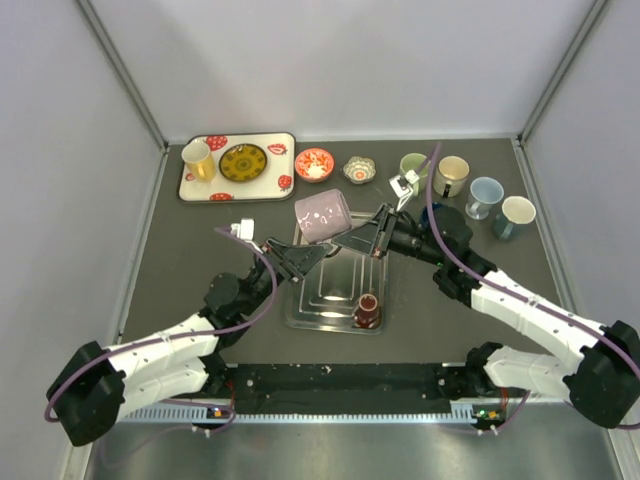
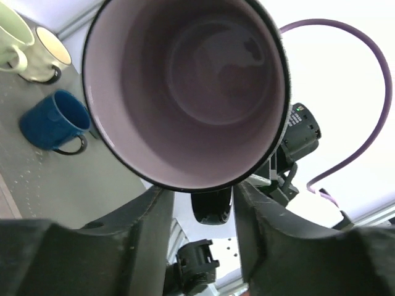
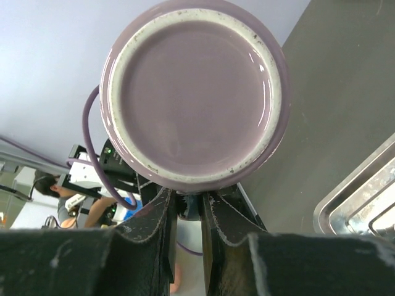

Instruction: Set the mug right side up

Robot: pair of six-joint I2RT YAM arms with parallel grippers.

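The purple mug (image 1: 320, 215) hangs in the air on its side, above the far end of a metal tray (image 1: 318, 300). The left wrist view looks into its open mouth (image 2: 185, 92); the right wrist view shows its flat base (image 3: 194, 92). My right gripper (image 1: 360, 236) (image 3: 188, 200) is shut on the mug's dark handle (image 3: 189, 208) from the base side. My left gripper (image 1: 315, 250) (image 2: 200, 194) stands on either side of the handle (image 2: 212, 209) from the mouth side, with a gap still showing at one finger.
A small dark red cup (image 1: 368, 310) stands in the metal tray. A strawberry-patterned tray (image 1: 262, 190) with a yellow mug (image 1: 197, 160) and a plate sits back left. Two small bowls (image 1: 314, 164) and several mugs (image 1: 485, 197) line the back right.
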